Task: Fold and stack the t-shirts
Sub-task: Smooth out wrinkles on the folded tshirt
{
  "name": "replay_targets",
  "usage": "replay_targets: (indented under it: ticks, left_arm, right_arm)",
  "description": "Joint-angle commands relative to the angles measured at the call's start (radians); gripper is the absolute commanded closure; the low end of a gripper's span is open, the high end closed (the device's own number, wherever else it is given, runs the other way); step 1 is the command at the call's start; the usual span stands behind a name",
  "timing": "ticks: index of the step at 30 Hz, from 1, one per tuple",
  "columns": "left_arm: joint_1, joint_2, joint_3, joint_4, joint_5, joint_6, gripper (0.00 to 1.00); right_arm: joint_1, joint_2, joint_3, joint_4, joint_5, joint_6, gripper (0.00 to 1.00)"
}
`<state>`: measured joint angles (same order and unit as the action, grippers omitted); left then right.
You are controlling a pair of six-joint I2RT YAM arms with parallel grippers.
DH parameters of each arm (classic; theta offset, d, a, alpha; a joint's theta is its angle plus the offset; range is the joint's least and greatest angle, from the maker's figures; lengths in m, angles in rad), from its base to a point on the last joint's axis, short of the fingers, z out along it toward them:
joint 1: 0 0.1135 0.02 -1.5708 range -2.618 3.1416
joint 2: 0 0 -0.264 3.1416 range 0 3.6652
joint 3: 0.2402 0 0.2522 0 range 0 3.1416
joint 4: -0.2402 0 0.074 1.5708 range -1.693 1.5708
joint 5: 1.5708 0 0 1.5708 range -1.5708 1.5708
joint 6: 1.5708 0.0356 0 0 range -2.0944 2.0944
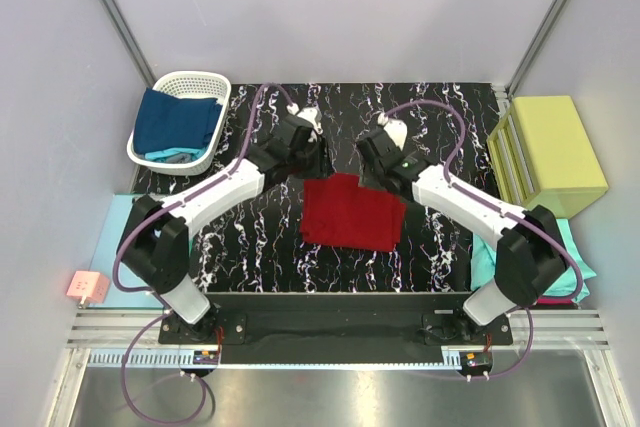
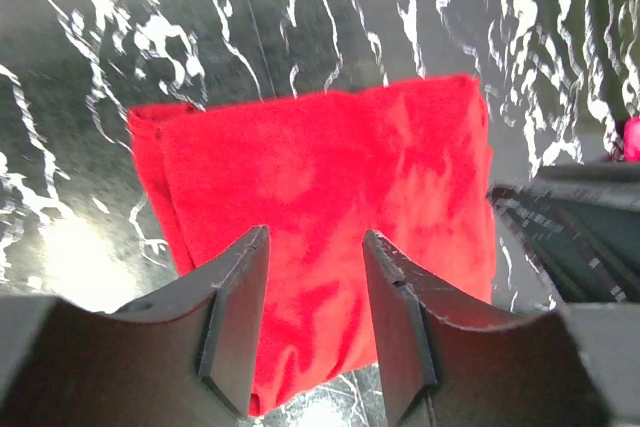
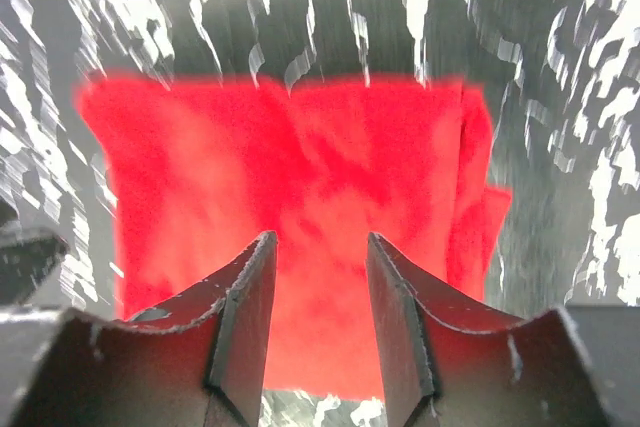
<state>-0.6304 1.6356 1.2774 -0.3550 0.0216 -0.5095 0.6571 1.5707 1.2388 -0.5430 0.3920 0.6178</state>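
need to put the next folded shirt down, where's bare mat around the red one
Bare mat lies between the red shirt and the mat's near edge, and along the far edge between the white basket and the yellow-green box. It is crowded at the shirt's far edge, where the left gripper and right gripper hover.

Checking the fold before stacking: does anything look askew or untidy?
Slightly: the folded dark red t-shirt lies skewed to the edges of the black marbled mat, and an under layer pokes out past one side.
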Motion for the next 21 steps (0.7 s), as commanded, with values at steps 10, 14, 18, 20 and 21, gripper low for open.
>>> replay_targets:
  ticks: [10,14,18,20,21]
  left_arm:
    - [-0.109,0.047,-0.223,0.076,0.046,-0.038,0.56]
    - [-0.112,0.079,-0.245,0.073,0.060,-0.052,0.58]
    - [-0.121,0.009,-0.274,0.068,0.015,-0.067,0.60]
    - [-0.130,-0.080,-0.279,0.057,-0.020,-0.067,0.58]
    - [-0.130,-0.109,-0.274,0.051,-0.020,-0.066,0.57]
  right_arm:
    - [0.110,0.029,-0.291,-0.023,-0.071,0.120,0.54]
    - [0.110,0.055,-0.285,-0.044,-0.070,0.126,0.55]
    - [0.130,-0.044,-0.271,-0.058,0.013,0.119,0.55]
    - [0.142,-0.140,-0.265,-0.052,0.031,0.111,0.53]
    - [0.144,-0.162,-0.254,-0.048,0.036,0.109,0.52]
